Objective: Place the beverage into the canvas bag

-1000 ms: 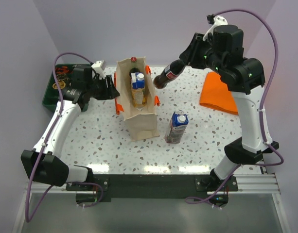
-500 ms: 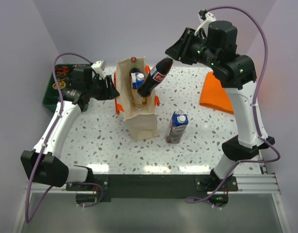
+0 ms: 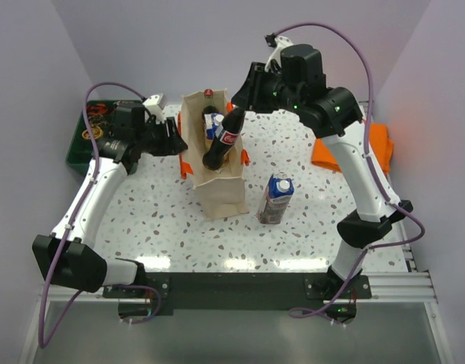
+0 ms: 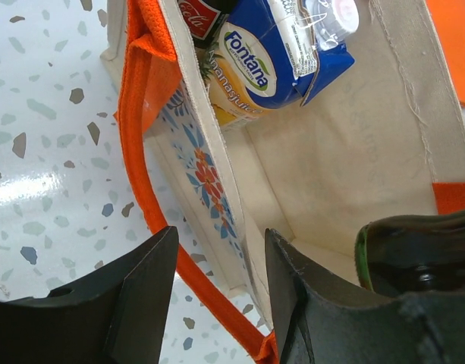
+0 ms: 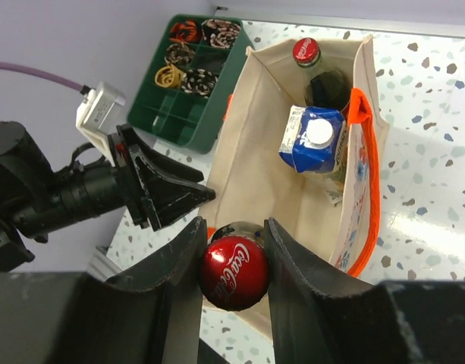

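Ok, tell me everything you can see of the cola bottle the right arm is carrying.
The cola bottle is dark and glossy, with a red label and a red Coca-Cola cap. The right gripper clamps it at the cap end. It hangs tilted, base lowest, over the open mouth of the canvas bag, which already holds a blue carton and another red-capped bottle.

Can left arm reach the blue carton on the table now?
Probably not directly. The left gripper straddles a wall of the canvas bag, which stands between it and the blue carton. The cola bottle in the right gripper hangs over the bag's mouth. It would have to back off and go around.
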{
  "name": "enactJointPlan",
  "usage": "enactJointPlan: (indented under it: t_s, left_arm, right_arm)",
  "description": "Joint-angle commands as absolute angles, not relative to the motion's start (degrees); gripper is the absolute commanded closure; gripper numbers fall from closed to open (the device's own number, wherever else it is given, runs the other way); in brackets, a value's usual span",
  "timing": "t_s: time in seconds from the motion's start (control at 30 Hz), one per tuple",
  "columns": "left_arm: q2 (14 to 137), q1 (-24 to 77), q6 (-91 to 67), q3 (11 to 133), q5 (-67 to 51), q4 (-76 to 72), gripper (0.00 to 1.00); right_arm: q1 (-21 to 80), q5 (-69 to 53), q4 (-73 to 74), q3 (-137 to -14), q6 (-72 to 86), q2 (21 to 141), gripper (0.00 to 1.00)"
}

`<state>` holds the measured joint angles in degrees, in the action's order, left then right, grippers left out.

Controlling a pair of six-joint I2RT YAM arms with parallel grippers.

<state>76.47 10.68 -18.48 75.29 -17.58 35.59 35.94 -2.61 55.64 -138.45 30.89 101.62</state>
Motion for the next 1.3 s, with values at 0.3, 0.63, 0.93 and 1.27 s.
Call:
enactJointPlan:
  t_s: [0.3,0.63,0.93,1.27]
  left_arm:
    - [75.32,11.78,-19.16,76.9,-18.11,33.31,0.46]
    - [75.41,12.39,-19.6,77.43,-18.02,33.22,0.46]
    - [76.03,12.66,-18.81,77.43,-16.79,34.45,0.47]
    - [76.64,13.88,-18.63,74.71,-15.47,33.05,0.53]
  right_arm:
    - [41.4,8.78,38.33,-131.41,20.83,99.76,1.0]
    - [42.27,11.78,35.33,-132.01,19.34,104.94,1.0]
    - [43.24,13.88,36.3,-135.79,17.93,109.6,1.0]
    - [43.86,15.55,35.95,-136.93,16.88,110.92,1.0]
